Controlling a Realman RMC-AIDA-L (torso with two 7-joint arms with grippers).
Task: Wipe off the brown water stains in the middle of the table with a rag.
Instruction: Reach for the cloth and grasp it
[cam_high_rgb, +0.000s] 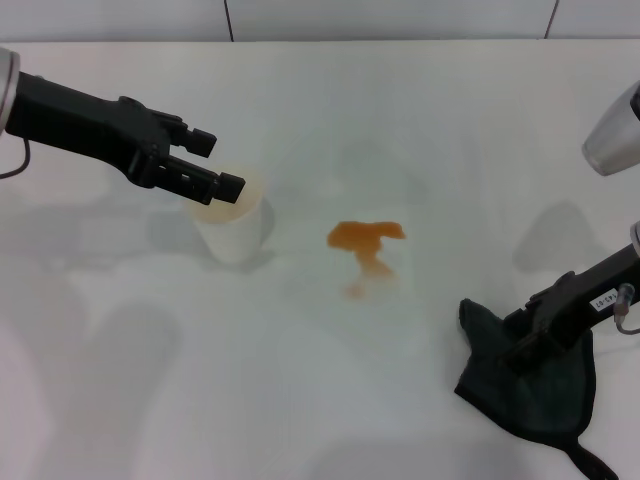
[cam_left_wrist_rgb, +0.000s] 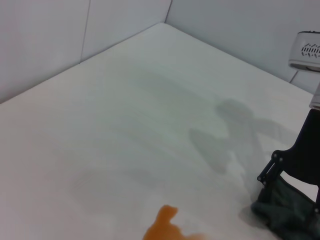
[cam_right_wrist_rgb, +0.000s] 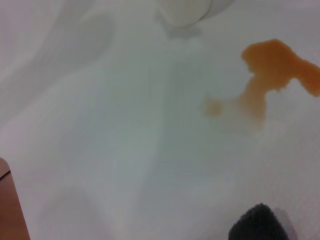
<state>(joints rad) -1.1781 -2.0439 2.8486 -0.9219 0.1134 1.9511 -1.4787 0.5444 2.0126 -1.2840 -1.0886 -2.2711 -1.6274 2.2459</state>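
The brown water stains (cam_high_rgb: 365, 242) lie in the middle of the white table (cam_high_rgb: 300, 400), with a paler tail and a small droplet toward the front. They also show in the left wrist view (cam_left_wrist_rgb: 164, 227) and the right wrist view (cam_right_wrist_rgb: 275, 70). The dark rag (cam_high_rgb: 530, 385) lies crumpled at the front right. My right gripper (cam_high_rgb: 527, 335) is down on its top edge and still open; this also shows in the left wrist view (cam_left_wrist_rgb: 276, 172), with the rag (cam_left_wrist_rgb: 290, 212) under it. A corner of the rag (cam_right_wrist_rgb: 257, 224) shows in the right wrist view. My left gripper (cam_high_rgb: 220, 163) is open just above a white paper cup.
The white paper cup (cam_high_rgb: 232, 225) stands upright left of the stains, about a cup-width away; its base also shows in the right wrist view (cam_right_wrist_rgb: 185, 10). A wall runs along the table's far edge (cam_high_rgb: 300, 40).
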